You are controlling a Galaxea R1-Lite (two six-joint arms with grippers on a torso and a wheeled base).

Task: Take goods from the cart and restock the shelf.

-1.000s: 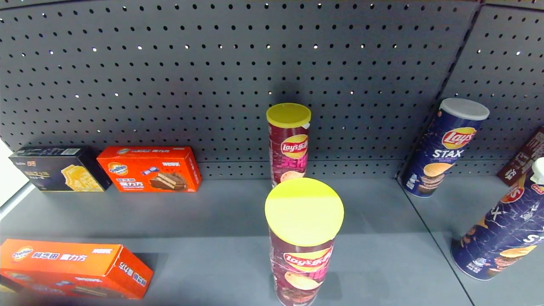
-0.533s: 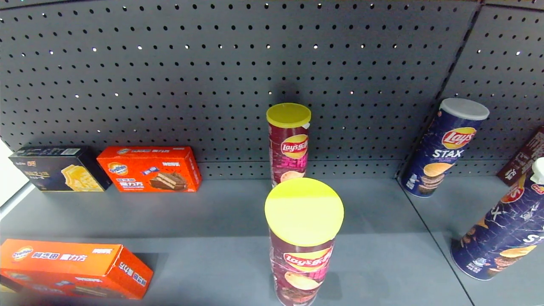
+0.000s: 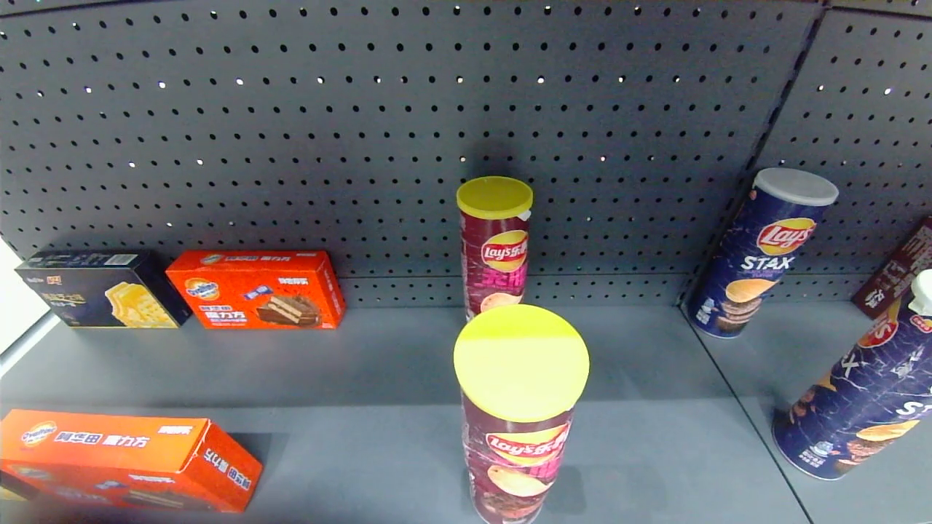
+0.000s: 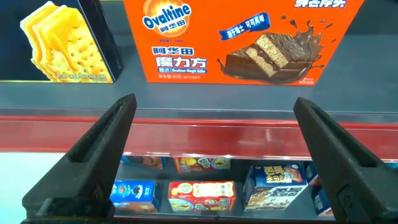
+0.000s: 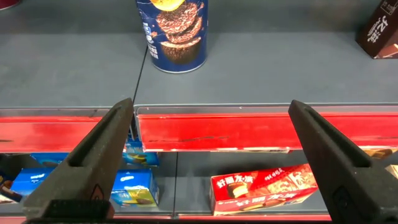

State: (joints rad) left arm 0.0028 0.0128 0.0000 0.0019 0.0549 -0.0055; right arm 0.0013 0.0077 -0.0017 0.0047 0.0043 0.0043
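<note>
Two maroon chip cans with yellow lids stand upright mid-shelf, one at the front (image 3: 520, 415) and one behind it (image 3: 494, 244) by the pegboard. Two dark blue chip cans stand to the right, one at the back (image 3: 761, 251) and one nearer (image 3: 863, 397). Orange wafer boxes sit at the back left (image 3: 256, 289) and the front left (image 3: 120, 458). My left gripper (image 4: 211, 165) is open and empty before the shelf's red edge (image 4: 205, 134), facing an orange box (image 4: 233, 40). My right gripper (image 5: 211, 165) is open and empty, facing a blue can (image 5: 175, 34).
A dark cracker box (image 3: 102, 289) stands at the back left, also seen from the left wrist (image 4: 59, 40). A brown box (image 3: 899, 269) leans at the far right. A lower shelf holds several small boxes (image 4: 199, 193) and an orange-red box (image 5: 267, 183). Grey shelf surface (image 3: 378, 364) lies open between the boxes and the cans.
</note>
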